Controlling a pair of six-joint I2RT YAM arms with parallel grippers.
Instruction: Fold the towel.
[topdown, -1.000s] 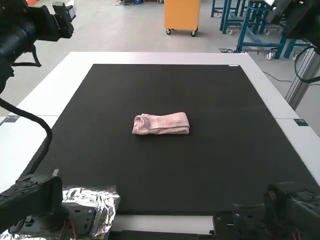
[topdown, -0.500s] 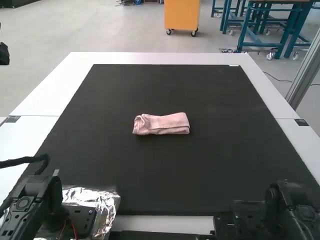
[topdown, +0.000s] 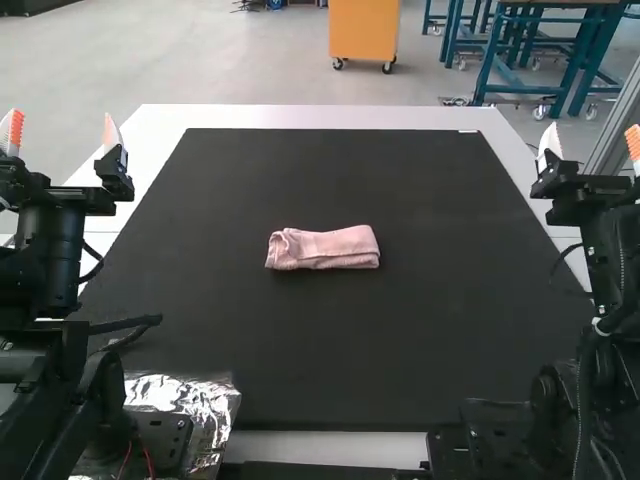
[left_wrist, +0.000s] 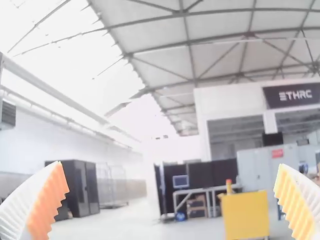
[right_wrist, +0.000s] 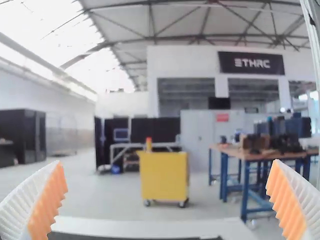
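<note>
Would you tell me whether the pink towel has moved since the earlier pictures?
No. In the high view, the towel lies at the same spot on the black mat as before, shifted neither way.

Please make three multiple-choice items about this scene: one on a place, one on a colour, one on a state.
1. Where does the towel lie?
A) On the foil
B) On the black mat
C) On the white border

2. What colour is the towel?
A) Green
B) Blue
C) Pink

3. How are the fingers of the left gripper?
A) Wide apart
B) Shut on the towel
C) Shut and empty

1: B, the high view shows black surface all around the towel.
2: C, its whole visible surface is pink.
3: A, the left wrist view shows a broad gap between the orange pads.
</note>
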